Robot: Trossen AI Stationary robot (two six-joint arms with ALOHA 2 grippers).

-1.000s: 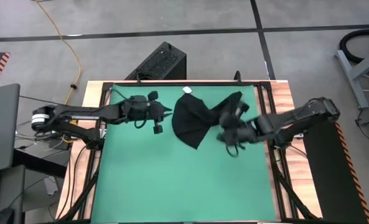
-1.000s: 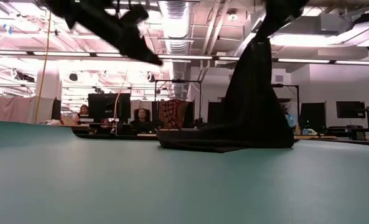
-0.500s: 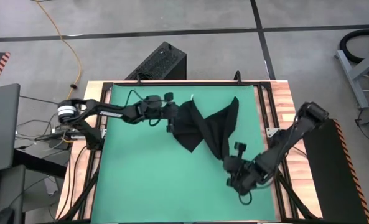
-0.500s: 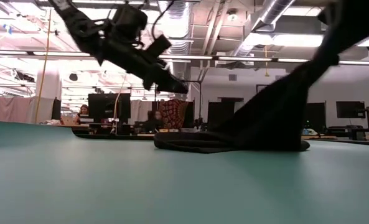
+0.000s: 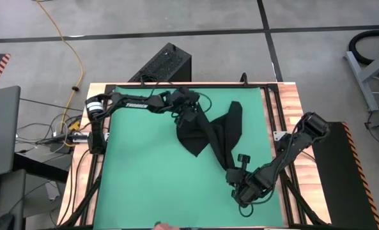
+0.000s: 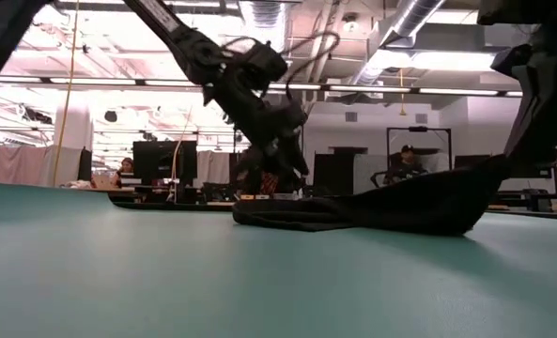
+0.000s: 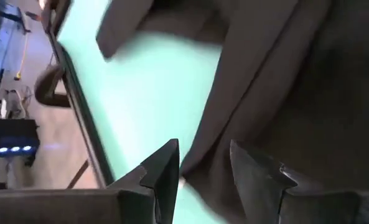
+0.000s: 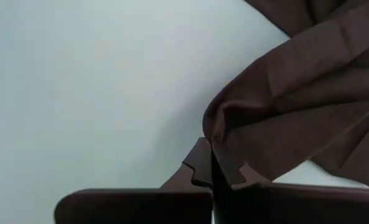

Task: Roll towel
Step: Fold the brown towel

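Note:
The black towel lies bunched on the green mat at the far middle, and one end is drawn out toward the near right. It also shows in the low view. My right gripper is shut on that drawn-out end, low over the mat. My left gripper is open above the towel's far left part. In the left wrist view its fingers stand on either side of a towel edge, and I cannot tell if they touch it. The white tag is hidden. My right gripper pinches a bunched corner of the towel between its two fingers; how many layers I cannot tell. The cloth runs in stretched folds from the fingers back to the heap. In the low view this end rises off the mat to the gripper, and the rest lies on the mat.
A hard black ribbed box stands on the floor beyond the table's far edge. Wooden rails border the mat on both sides. Bare mat lies to the near left. People sit in the room behind.
My right gripper has gone down and toward the table's near edge with the towel end. That has pulled the raised cloth down and out into a long strip, while the far part has stayed on the mat. My left gripper has gone right and down over the towel's far left part.

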